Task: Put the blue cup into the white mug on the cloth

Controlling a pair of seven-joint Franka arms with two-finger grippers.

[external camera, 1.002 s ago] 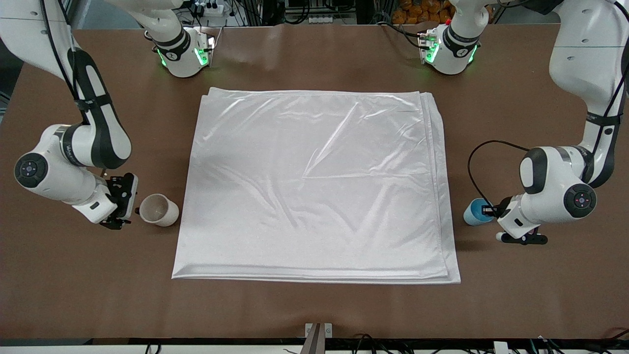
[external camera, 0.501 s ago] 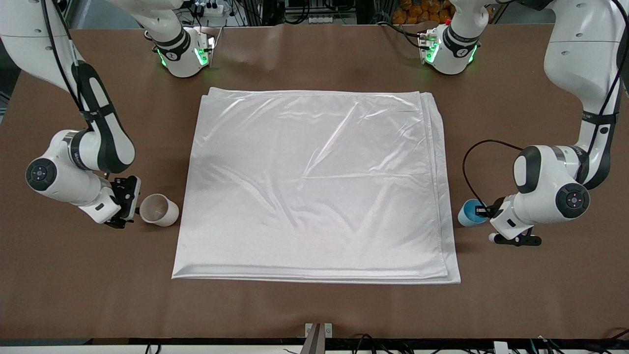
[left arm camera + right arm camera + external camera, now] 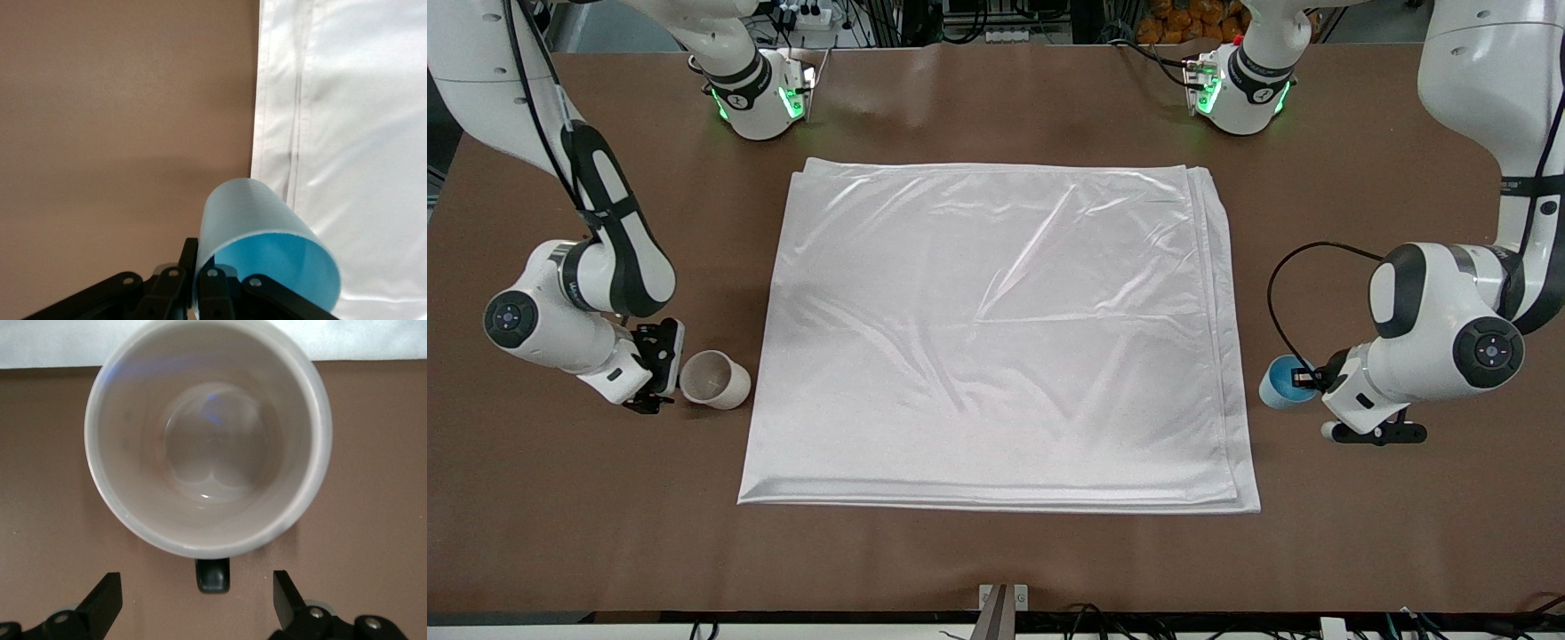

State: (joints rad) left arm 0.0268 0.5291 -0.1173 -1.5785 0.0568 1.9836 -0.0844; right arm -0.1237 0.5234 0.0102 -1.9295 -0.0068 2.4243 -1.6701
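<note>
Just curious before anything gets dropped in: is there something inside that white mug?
The white mug looks empty: the right wrist view shows its bare pale bottom with only reflections. What lies under it is hidden.

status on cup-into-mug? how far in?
Early. Done: left gripper is shut on the blue cup, tilted beside the cloth. In hand: right gripper is open at the white mug, handle between its fingers, ungripped. Left: get the mug onto the cloth and put the cup inside.
</note>
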